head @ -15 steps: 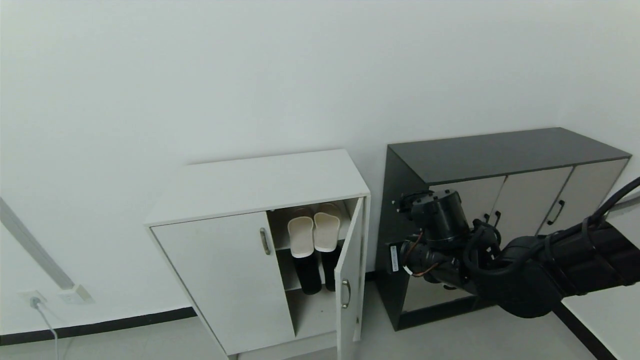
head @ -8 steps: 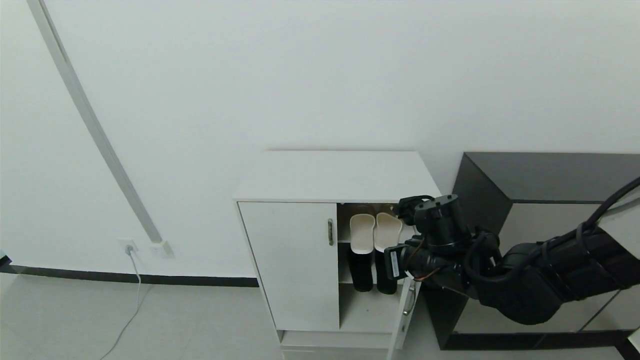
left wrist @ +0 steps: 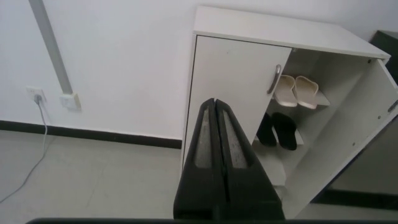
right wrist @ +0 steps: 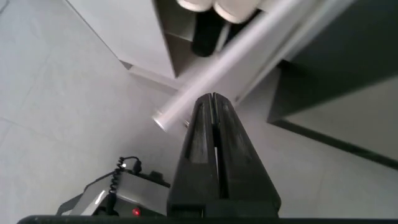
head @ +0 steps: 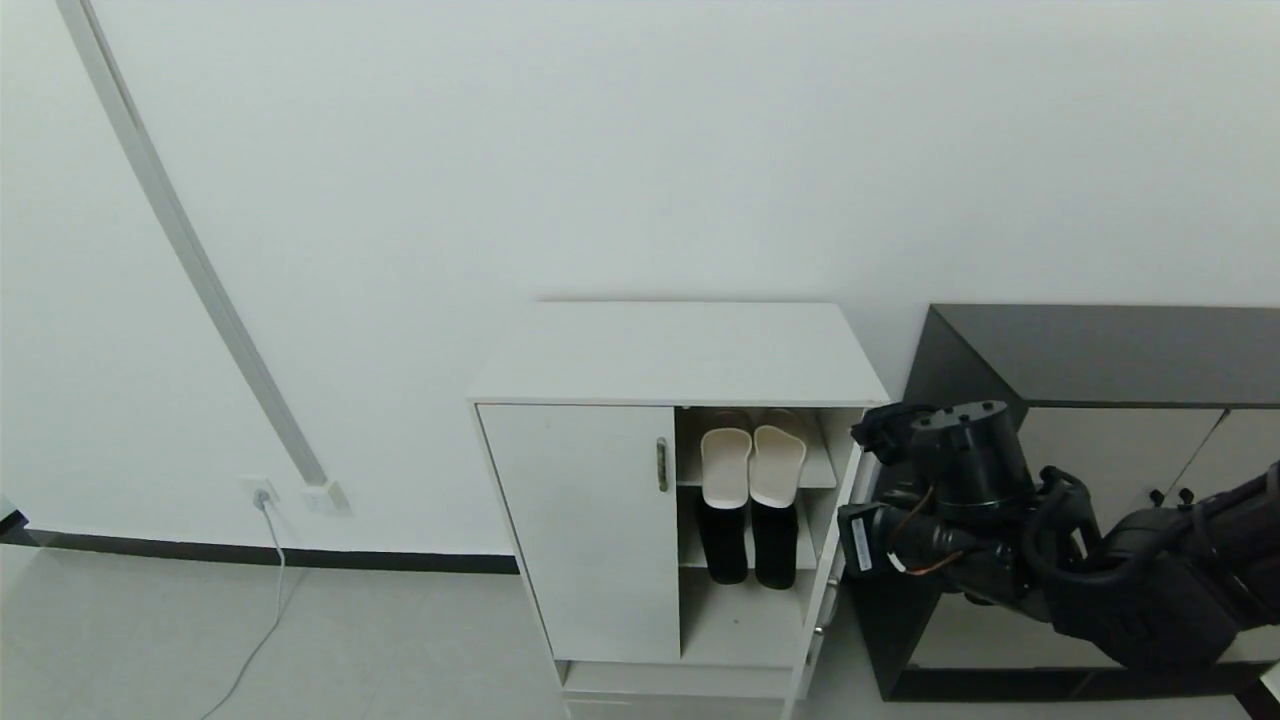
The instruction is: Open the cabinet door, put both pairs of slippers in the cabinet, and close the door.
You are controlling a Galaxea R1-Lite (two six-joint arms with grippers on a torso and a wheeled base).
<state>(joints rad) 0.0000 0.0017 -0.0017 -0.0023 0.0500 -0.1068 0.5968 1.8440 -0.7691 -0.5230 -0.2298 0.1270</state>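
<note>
Left wrist view gives us the left gripper (left wrist: pixel 215 124), jaws together and empty, and the inner face of the open door (left wrist: pixel 351 134); the right gripper (right wrist: pixel 213 118), equally closed, hangs by its edge. From the head view, black slippers (head: pixel 722 540) sit at 6 o'clock of white slippers (head: pixel 725 465) in the cabinet (head: pixel 660 350).

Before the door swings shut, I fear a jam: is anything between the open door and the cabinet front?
Nothing visible. The white slippers and black slippers lie on shelves inside; the right gripper is outside the door.
</note>
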